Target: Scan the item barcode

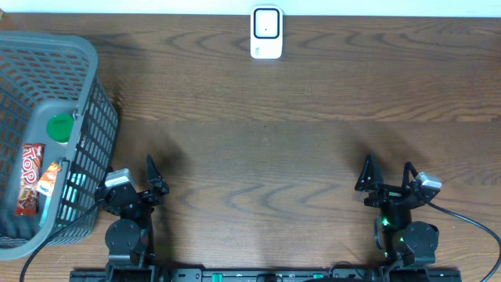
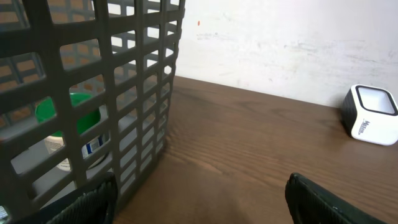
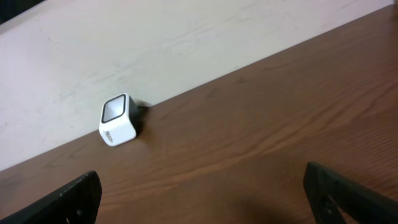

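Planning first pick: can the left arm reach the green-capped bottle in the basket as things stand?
Probably yes, but only from above. The green-capped bottle sits just inside the basket wall nearest the left gripper, whose fingers are open and empty. The mesh blocks a sideways approach; the top is open.

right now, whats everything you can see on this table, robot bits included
table: one, brown wood grain, fills the overhead view
basket: one, grey plastic mesh, left edge of the table
jar: one, white with a green lid, inside the basket
red packet: one, red with white lettering, lying in the basket
orange packet: one, orange and white, beside the red packet in the basket
scanner: one, white with a black back, far edge of the table near the middle
left gripper: one, black, open and empty, near edge next to the basket
right gripper: one, black, open and empty, near edge on the right
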